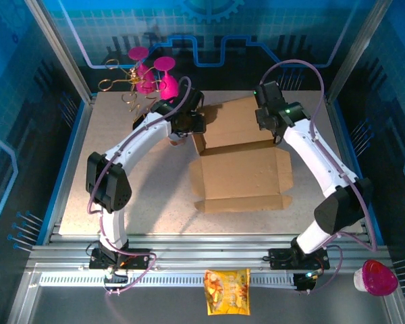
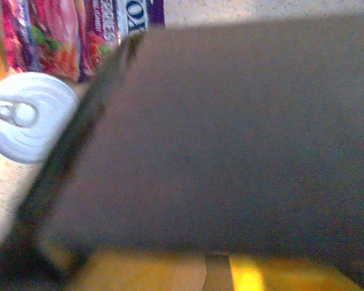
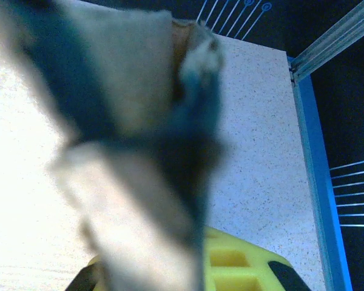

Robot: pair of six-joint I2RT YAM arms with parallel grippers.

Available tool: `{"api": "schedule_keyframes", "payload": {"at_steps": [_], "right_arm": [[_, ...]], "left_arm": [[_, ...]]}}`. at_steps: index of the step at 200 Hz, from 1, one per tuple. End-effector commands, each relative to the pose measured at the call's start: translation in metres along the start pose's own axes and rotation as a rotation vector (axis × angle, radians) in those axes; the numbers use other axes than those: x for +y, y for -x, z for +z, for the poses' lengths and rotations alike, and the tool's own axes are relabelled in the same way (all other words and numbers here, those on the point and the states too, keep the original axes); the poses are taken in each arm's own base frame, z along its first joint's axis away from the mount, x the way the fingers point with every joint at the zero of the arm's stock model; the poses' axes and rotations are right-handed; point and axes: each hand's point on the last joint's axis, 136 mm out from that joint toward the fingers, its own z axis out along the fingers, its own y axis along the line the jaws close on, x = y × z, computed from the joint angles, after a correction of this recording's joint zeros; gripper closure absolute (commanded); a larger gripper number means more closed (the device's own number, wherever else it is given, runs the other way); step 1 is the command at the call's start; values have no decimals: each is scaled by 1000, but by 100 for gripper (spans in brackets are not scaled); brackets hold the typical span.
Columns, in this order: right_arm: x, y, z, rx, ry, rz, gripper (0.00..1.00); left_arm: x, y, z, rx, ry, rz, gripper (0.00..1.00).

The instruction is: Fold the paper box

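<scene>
Materials and finishes in view.
Shown: paper box (image 1: 241, 172), matt brown corrugated cardboard; tabletop (image 1: 142, 196), pale, speckled, matt; can lid (image 2: 27, 118), smooth, faintly shiny metal; snack packet (image 1: 227, 291), glossy printed film; frame rail (image 1: 209, 260), bare metal.

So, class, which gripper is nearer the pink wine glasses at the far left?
Left. The left gripper is at the paper box's left edge, right of the pink glasses; the right gripper is at the box's right edge, across it.

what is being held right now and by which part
The right gripper is shut on the paper box, pinching the right edge of its rear panel. The left gripper is at that panel's left edge; whether it grips cannot be told.
</scene>
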Motion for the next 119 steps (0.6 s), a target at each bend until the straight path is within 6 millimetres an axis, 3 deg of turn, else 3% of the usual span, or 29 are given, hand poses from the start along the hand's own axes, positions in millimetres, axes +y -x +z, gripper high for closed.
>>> {"api": "schedule_keyframes", "payload": {"at_steps": [1, 54, 65, 119], "right_arm": [[-11, 13, -7, -66, 31, 42, 100], [-19, 6, -1, -40, 48, 64, 100], [-19, 5, -1, -37, 50, 65, 100], [-19, 3, -2, -31, 65, 73, 100]], "left_arm": [[-14, 10, -34, -55, -115, -18, 50], [-7, -5, -34, -29, -117, -3, 44], [-6, -5, -34, -38, -126, -16, 36], [-11, 2, -15, -53, -143, -37, 41]]}}
